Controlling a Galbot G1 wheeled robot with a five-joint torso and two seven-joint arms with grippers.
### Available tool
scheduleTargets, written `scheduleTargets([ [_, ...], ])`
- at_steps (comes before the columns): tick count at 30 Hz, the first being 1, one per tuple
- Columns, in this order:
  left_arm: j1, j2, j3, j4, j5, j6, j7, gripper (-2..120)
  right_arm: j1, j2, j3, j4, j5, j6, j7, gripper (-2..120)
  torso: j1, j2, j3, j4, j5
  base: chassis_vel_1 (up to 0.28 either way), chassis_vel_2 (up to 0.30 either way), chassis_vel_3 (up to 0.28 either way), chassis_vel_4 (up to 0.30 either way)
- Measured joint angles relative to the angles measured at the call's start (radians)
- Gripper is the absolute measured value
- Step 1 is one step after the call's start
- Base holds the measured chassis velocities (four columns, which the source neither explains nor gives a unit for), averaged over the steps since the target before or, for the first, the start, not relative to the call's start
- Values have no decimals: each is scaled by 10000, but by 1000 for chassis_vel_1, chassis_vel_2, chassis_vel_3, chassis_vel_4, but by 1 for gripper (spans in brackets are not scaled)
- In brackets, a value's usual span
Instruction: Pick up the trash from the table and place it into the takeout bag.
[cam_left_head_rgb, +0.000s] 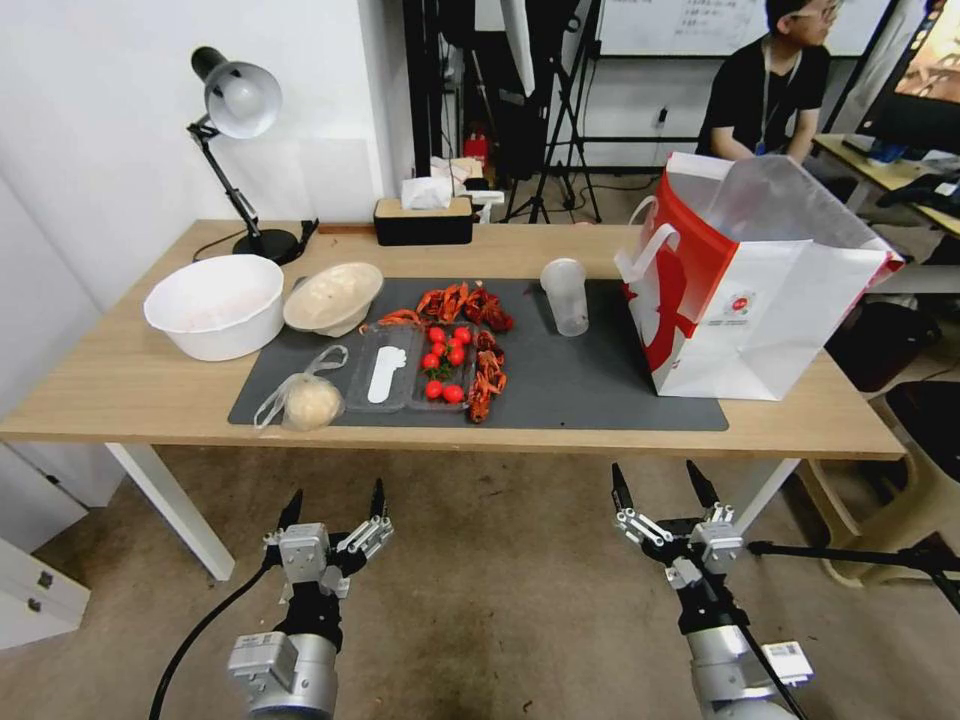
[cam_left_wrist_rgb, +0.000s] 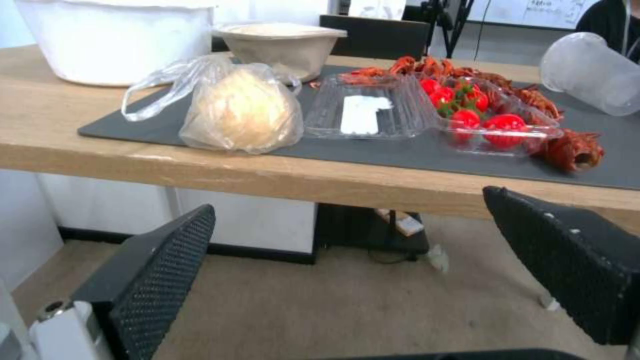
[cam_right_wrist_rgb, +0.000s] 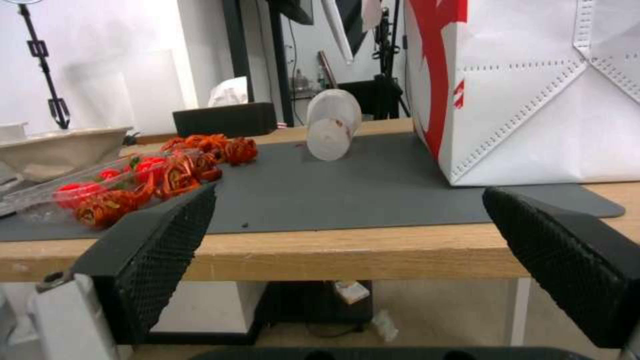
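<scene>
Trash lies spread on the dark grey mat (cam_left_head_rgb: 560, 385) in the middle of the light-wood table (cam_left_head_rgb: 130, 385); at the mat's near left corner sits a clear plastic bag with a beige lump (cam_left_head_rgb: 305, 398) inside, its loose handles toward the left; just beside it stands an open clear clamshell box (cam_left_head_rgb: 410, 368), whose left half carries a white label (cam_left_head_rgb: 385, 373) with no writing that can be read, and whose right half holds cherry tomatoes (cam_left_head_rgb: 445, 362); red crayfish shells (cam_left_head_rgb: 465, 303) lie behind the box and along its right side; a beige shallow bowl (cam_left_head_rgb: 332, 297) rests tilted at the mat's far left edge, just beside a big white bowl (cam_left_head_rgb: 215, 305) on the bare wood; a clear plastic cup (cam_left_head_rgb: 567, 296) lies on its side alone further right. Right of the cup stands the takeout bag (cam_left_head_rgb: 770, 310), white with red side panels, its mouth open; its small red logo (cam_left_head_rgb: 738, 305) has printing under it, too small to read. Both arms hang in front of the table's near edge, grippers slightly above the tabletop's height; the left gripper (cam_left_head_rgb: 334, 505) has its fingers apart and holds nothing; the right gripper (cam_left_head_rgb: 660, 482) also has its fingers spread and empty.
</scene>
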Motion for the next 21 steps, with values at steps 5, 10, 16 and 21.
scheduleTargets([
  [5,45,6,29,-46,8,0,6,100,-10,134,-37,-24,-59,13,5,100,2,-1,1,1,0,0,0,0,0],
  [10,46,21,-2,-64,-42,-16,7,100,-17,245,-58,-39,-185,14,14,100,1,-2,1,0,1,0,0,0,0],
  [16,46,5,9,-27,-44,-52,8,100,11,307,-71,50,-231,12,20,100,1,-1,1,0,0,0,0,0,0],
  [21,38,-9,9,30,-44,-93,14,100,47,309,-133,117,-298,-49,5,100,2,-1,1,0,1,0,0,0,0],
])
